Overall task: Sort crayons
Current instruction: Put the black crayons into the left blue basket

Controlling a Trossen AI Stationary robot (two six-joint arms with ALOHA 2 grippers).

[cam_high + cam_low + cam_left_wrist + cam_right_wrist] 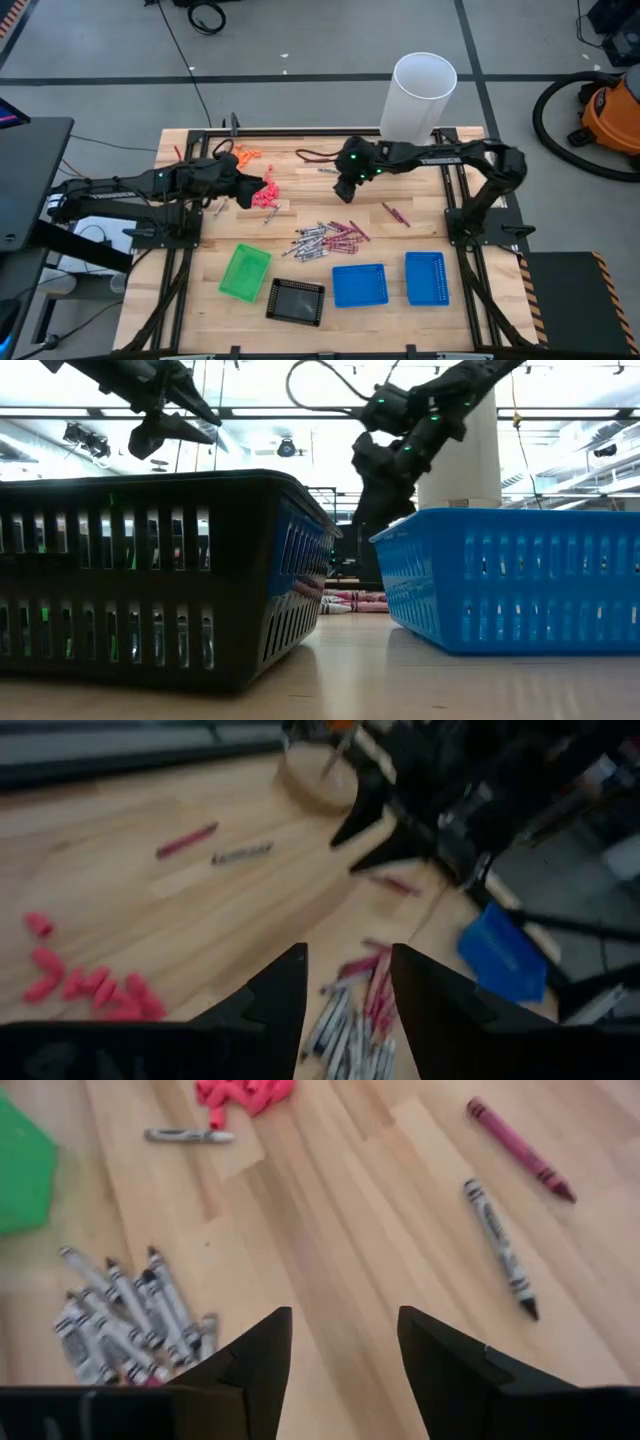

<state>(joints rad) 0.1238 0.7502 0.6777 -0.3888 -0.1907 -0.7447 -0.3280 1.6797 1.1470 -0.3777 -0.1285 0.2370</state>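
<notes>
Crayons (328, 239) are lying piled at center of the high view on the wooden table (200, 300), a few strays scattered toward upper right. Left gripper (262, 190) is hovering left of center beside the pink bits (266, 196), fingers (285, 990) spread apart, holding nothing. Right gripper (345, 190) is hanging just above center, beyond the pile, jaws parted and empty. Green tray (245, 271), black tray (295, 301) and two blue trays (360, 285) are sitting along the lower middle.

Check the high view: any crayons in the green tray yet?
No, the green tray shows only bare green inside, while the crayons lie piled on the table beside it.
</notes>
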